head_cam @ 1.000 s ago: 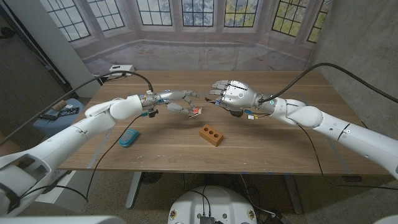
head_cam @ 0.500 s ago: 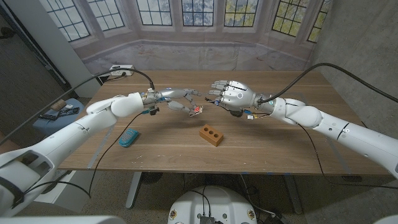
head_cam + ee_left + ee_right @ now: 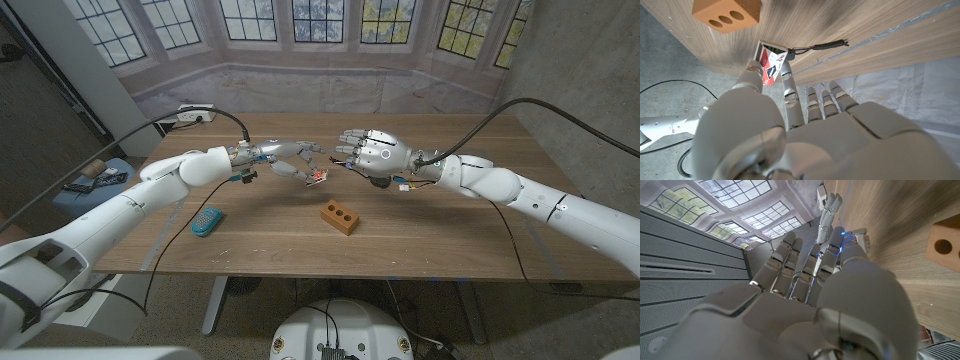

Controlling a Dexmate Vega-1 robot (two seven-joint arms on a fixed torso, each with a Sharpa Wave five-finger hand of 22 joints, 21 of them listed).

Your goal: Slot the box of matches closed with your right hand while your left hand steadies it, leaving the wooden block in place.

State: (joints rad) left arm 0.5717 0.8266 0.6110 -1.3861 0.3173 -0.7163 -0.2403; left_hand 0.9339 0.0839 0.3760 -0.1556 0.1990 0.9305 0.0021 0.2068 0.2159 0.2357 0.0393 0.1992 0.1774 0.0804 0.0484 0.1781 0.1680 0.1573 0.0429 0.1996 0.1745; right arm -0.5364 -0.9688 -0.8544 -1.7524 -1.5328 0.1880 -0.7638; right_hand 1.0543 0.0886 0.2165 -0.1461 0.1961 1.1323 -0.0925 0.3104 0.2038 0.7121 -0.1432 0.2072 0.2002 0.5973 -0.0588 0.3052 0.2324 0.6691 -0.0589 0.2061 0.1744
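My left hand [image 3: 288, 160] pinches a small red-and-white box of matches [image 3: 316, 178] between thumb and finger, held a little above the table [image 3: 450, 240]. In the left wrist view the box of matches [image 3: 771, 65] sits at the fingertips [image 3: 788, 75] of that hand. My right hand [image 3: 370, 152] hovers just to the right of the box, fingers spread and a small gap away, holding nothing. The wooden block [image 3: 340, 217], orange-brown with three holes, lies on the table in front of both hands. The wooden block [image 3: 726, 12] is near the box in the left wrist view; the wooden block [image 3: 945, 242] lies well below my right hand [image 3: 810, 280].
A blue oval object [image 3: 207, 221] lies on the table's left part, under my left forearm. A white power strip [image 3: 195, 115] with a black cable sits at the far left edge. A thin dark cord [image 3: 817, 46] lies on the wood beyond the box.
My left arm has lifted slightly, and the box stays in its pinch. My right hand has held its place. The block has not moved.
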